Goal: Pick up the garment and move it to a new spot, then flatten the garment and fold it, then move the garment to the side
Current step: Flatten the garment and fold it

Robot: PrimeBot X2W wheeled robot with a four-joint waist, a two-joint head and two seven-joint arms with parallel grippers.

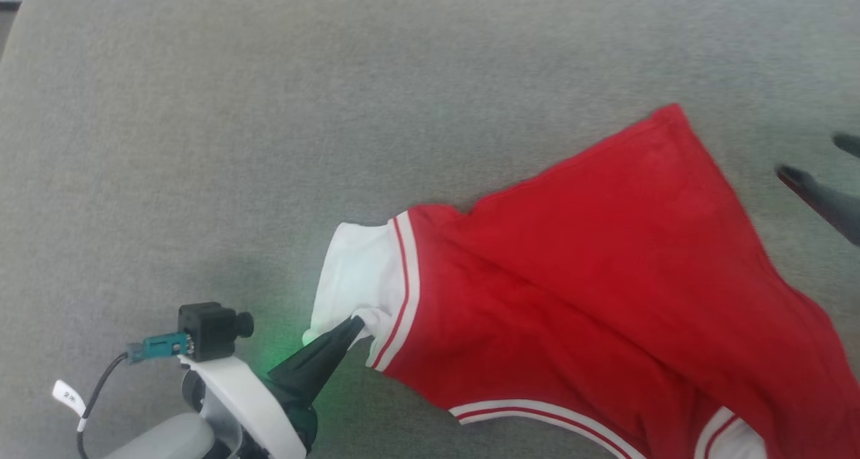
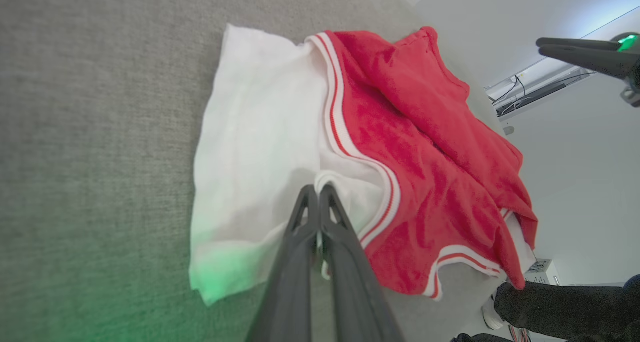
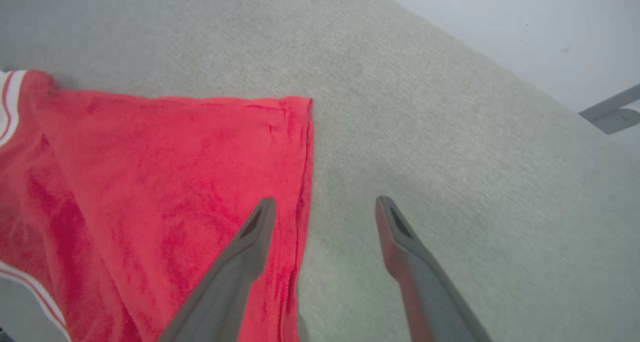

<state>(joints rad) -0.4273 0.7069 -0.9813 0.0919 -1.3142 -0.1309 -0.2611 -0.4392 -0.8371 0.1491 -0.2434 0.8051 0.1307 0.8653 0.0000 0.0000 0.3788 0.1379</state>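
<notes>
on nubby grey surface (image 1: 269, 109), thin red garment (image 1: 605, 277), white sleeve (image 1: 359, 277) in closed left hand (image 2: 320, 188), right hand (image 3: 325, 204) wide

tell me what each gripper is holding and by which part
The left gripper is shut on the garment, pinching its white sleeve end. The right gripper is open, holding nothing.

The thin bright red T-shirt (image 1: 605, 244) has plain white sleeve ends, each set off by a white band with a thin red stripe. The flat grey fabric surface (image 1: 269, 109) is plain, faintly speckled. The left gripper (image 2: 318, 189) and the right gripper (image 3: 325, 202) have dark grey fingers; green light (image 2: 215, 282) tints one white sleeve end.
</notes>
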